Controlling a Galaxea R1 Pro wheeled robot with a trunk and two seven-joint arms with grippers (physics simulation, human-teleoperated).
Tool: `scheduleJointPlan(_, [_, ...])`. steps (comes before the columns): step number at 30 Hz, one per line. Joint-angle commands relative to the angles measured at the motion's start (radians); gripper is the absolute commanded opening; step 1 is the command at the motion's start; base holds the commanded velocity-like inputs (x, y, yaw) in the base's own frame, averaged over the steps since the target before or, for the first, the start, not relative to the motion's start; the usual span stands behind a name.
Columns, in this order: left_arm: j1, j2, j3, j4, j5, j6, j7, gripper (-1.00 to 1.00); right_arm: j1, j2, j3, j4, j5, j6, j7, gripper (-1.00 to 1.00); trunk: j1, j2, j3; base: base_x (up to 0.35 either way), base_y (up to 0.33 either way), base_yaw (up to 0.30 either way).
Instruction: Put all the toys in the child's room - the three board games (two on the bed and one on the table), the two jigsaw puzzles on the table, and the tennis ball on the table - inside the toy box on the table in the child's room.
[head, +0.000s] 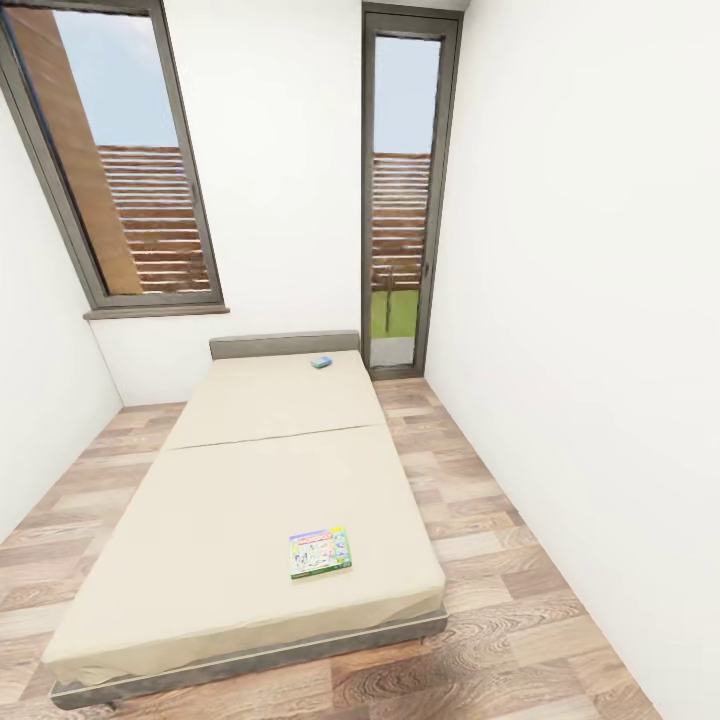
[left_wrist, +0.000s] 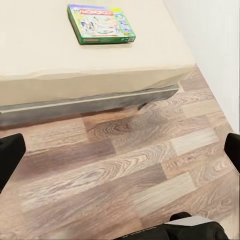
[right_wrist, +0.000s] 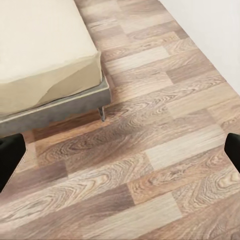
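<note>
Bed run, step one: fetching the two board games.
Bed dead ahead; green-edged game near its foot, blue game by the headboard. Both sets of jaws spread wide, empty. I reckon I need to roll closer first.

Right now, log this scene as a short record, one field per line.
setting: white-walled room, wood plank floor, tall dark-framed windows
bed: beige mattress, grey frame, low headboard at the far end
near board game: green-edged box with white colourful cover, flat on the mattress near the foot end
far board game: small blue item by the headboard, too small to read
left gripper: open, empty, over the floor beside the bed
right gripper: open, empty, over the floor
</note>
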Motion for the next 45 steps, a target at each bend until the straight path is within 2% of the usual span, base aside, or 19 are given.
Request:
scheduleJointPlan(1, [0.001, 0.0, 0.02, -0.039, 0.003, 0.051, -0.02, 1.0, 0.001, 0.001, 0.001, -0.046, -0.005, 0.042, 0.001, 1.0, 0.001, -0.002, -0.002, 0.0, 0.0, 0.0])
scheduleJointPlan(4, [0.001, 0.001, 0.044, -0.122, 0.003, 0.142, -0.04, 1.0, 0.001, 0.001, 0.005, -0.17, -0.01, 0.155, 0.002, 1.0, 0.001, -0.002, -0.002, 0.0, 0.0, 0.0])
scheduleJointPlan(7, [-0.001, 0.005, 0.053, -0.18, 0.004, 0.211, -0.047, 1.0, 0.001, 0.002, 0.016, -0.253, -0.015, 0.276, 0.002, 1.0, 0.001, -0.002, -0.002, 0.0, 0.0, 0.0])
scheduleJointPlan(8, [-0.003, 0.011, 0.055, -0.2, 0.005, 0.248, -0.049, 1.0, 0.0, 0.002, 0.03, -0.279, -0.016, 0.335, 0.002, 1.0, 0.001, -0.002, -0.002, 0.0, 0.0, 0.0])
scheduleJointPlan(9, [-0.004, 0.015, 0.056, -0.207, 0.006, 0.266, -0.05, 1.0, -0.001, 0.002, 0.041, -0.288, -0.016, 0.362, 0.002, 1.0, 0.001, -0.002, -0.002, 0.0, 0.0, 0.0])
scheduleJointPlan(11, [-0.008, 0.036, 0.056, -0.225, 0.008, 0.339, -0.052, 1.0, -0.004, 0.003, 0.085, -0.311, -0.017, 0.439, 0.0, 1.0, 0.001, -0.002, -0.002, 0.0, 0.0, 0.0])
scheduleJointPlan(15, [-0.035, 0.063, 0.05, -0.234, 0.01, 0.417, -0.053, 1.0, -0.008, 0.004, 0.114, -0.321, -0.017, 0.481, -0.001, 1.0, 0.001, -0.002, -0.002, 0.0, 0.0, 0.0])
scheduleJointPlan(19, [-0.133, 0.074, 0.03, -0.238, 0.01, 0.502, -0.052, 1.0, -0.072, 0.005, 0.128, -0.325, -0.017, 0.517, -0.001, 1.0, 0.001, -0.002, -0.002, 0.0, 0.0, 0.0])
scheduleJointPlan(23, [-0.191, 0.075, -0.005, -0.239, 0.006, 0.543, -0.042, 1.0, -0.149, 0.006, 0.132, -0.326, -0.018, 0.576, -0.003, 1.0, 0.001, -0.002, -0.002, 0.0, 0.0, 0.0])
scheduleJointPlan(27, [-0.273, 0.076, -0.069, -0.235, -0.002, 0.6, -0.031, 1.0, -0.256, 0.008, 0.134, -0.326, -0.02, 0.632, -0.006, 1.0, 0.001, -0.002, -0.002, 0.0, 0.0, 0.0])
scheduleJointPlan(29, [-0.336, 0.074, -0.097, -0.222, -0.015, 0.634, -0.001, 1.0, -0.32, 0.016, 0.135, -0.326, -0.02, 0.68, -0.008, 1.0, 0.001, -0.002, -0.002, 0.0, 0.0, 0.0])
scheduleJointPlan(31, [-0.376, 0.071, -0.116, -0.212, -0.024, 0.647, 0.034, 1.0, -0.369, 0.021, 0.132, -0.326, -0.02, 0.722, -0.009, 1.0, 0.001, -0.002, -0.002, 0.0, 0.0, 0.0])
scheduleJointPlan(34, [-0.41, 0.069, -0.145, -0.194, -0.029, 0.654, 0.091, 1.0, -0.43, 0.025, 0.131, -0.324, -0.019, 0.763, -0.01, 1.0, 0.001, -0.002, -0.002, 0.0, 0.0, 0.0])
scheduleJointPlan(38, [-0.432, 0.067, -0.171, -0.178, -0.029, 0.658, 0.159, 1.0, -0.477, 0.029, 0.131, -0.323, -0.017, 0.813, -0.017, 1.0, 0.001, -0.002, -0.002, 0.0, 0.0, 0.0])
scheduleJointPlan(45, [-0.439, 0.069, -0.175, -0.159, -0.031, 0.661, 0.197, 1.0, -0.492, 0.031, 0.133, -0.321, -0.014, 0.855, -0.026, 1.0, 0.001, -0.002, -0.002, 0.0, 0.0, 0.0])
